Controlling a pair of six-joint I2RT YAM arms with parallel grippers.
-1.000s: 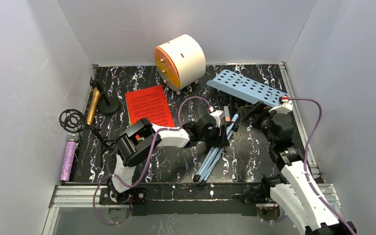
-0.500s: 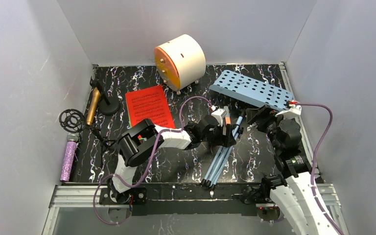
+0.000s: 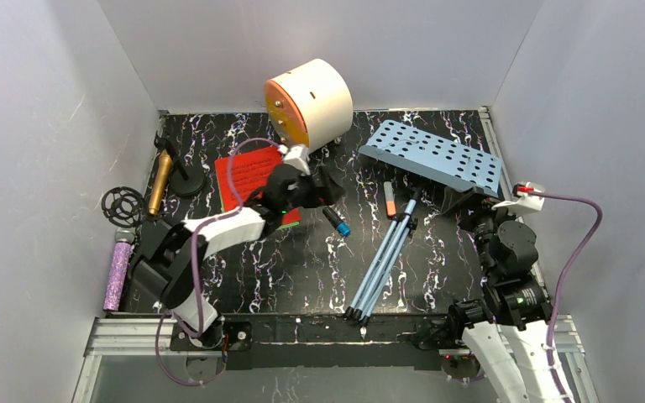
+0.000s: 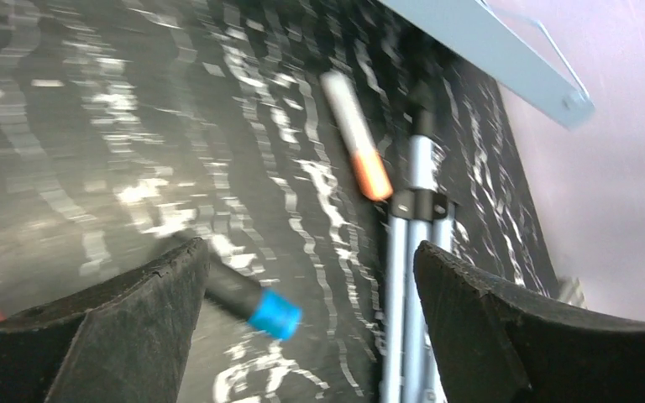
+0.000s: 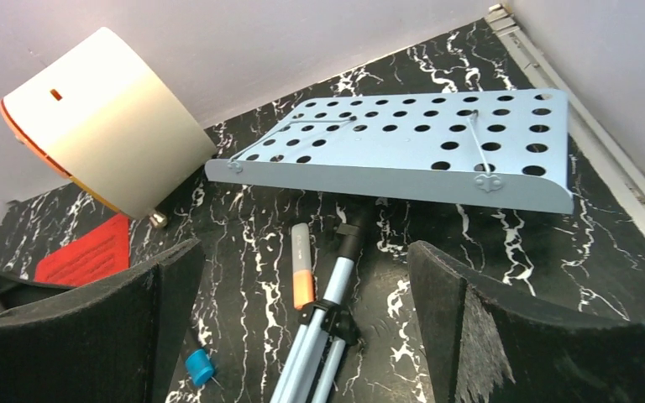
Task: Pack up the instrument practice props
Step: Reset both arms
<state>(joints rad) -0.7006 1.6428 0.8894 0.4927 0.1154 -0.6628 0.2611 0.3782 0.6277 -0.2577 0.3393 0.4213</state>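
Observation:
The pale-blue perforated sheet-music tripod [image 3: 433, 156] lies at the back right, its folded legs [image 3: 381, 264] pointing to the near edge; it also shows in the right wrist view [image 5: 403, 143]. My left gripper [image 3: 327, 186] is open and empty at the red music sheet's [image 3: 250, 180] right edge, where a green edge shows under that sheet. In the left wrist view the gripper [image 4: 306, 252] frames a blue-capped black pen [image 4: 256, 304]. My right gripper [image 3: 464, 206] is open and empty near the tripod head [image 5: 304, 248]. The gold microphone [image 3: 161, 183], purple microphone [image 3: 118, 270] and black mic tripods [image 3: 123, 202] lie at the left.
The round cream-and-orange drawer cabinet [image 3: 311, 102] stands at the back centre. A grey-and-orange marker [image 3: 389, 199] lies beside the tripod's hub. The blue-capped pen [image 3: 336, 222] lies mid-table. Grey walls close in three sides, and a metal rail [image 3: 336, 329] runs along the near edge.
My left gripper let go of the tripod legs and swung back-left to the red sheet. The right arm drew back to the right. The tripod's legs shifted right.

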